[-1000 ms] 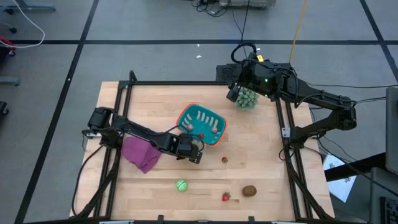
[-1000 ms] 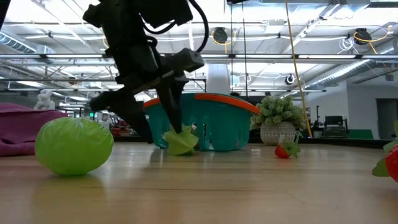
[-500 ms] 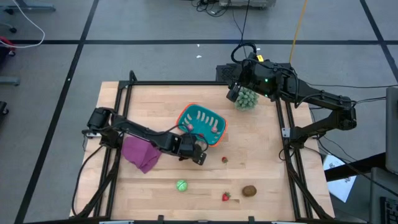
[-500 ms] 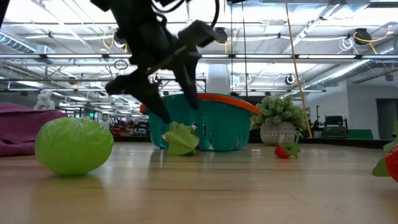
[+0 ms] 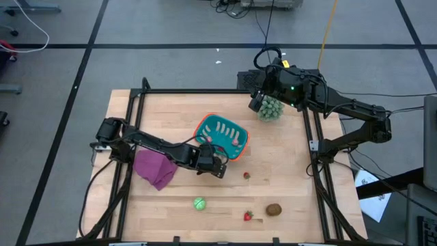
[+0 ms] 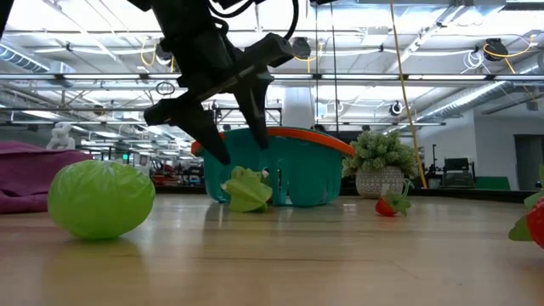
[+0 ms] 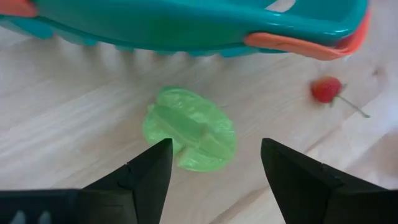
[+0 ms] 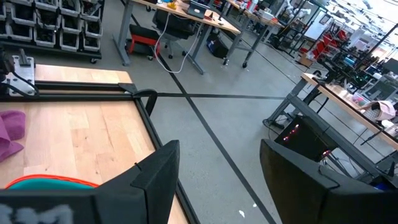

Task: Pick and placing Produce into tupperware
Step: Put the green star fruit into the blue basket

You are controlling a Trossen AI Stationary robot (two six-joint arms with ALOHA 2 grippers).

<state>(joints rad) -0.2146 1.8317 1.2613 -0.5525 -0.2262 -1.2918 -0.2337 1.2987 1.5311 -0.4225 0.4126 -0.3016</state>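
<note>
Left wrist view: a ridged, star-shaped green produce piece point(image 7: 189, 129) is seen lying on the table point(image 7: 74, 118) beside the teal, orange-rimmed basket point(image 7: 186, 25), between the open left gripper point(image 7: 214, 163) fingers, ungripped. Pink pieces point(image 5: 234, 140) are seen inside the basket. The right gripper point(image 8: 217, 168) is held open over the table's far right corner.

Looking past two dark fingers point(image 8: 149, 180) standing apart at the lower edge, nothing between them. Showing pale wooden tabletop point(image 8: 74, 140) at the left, edged by a black frame rail point(image 8: 81, 93). Catching a purple cloth point(image 8: 9, 134) at the far left and a sliver of teal basket with an orange rim point(image 8: 46, 182) at lower left. Taking in grey floor, desks and a chair beyond.
</note>
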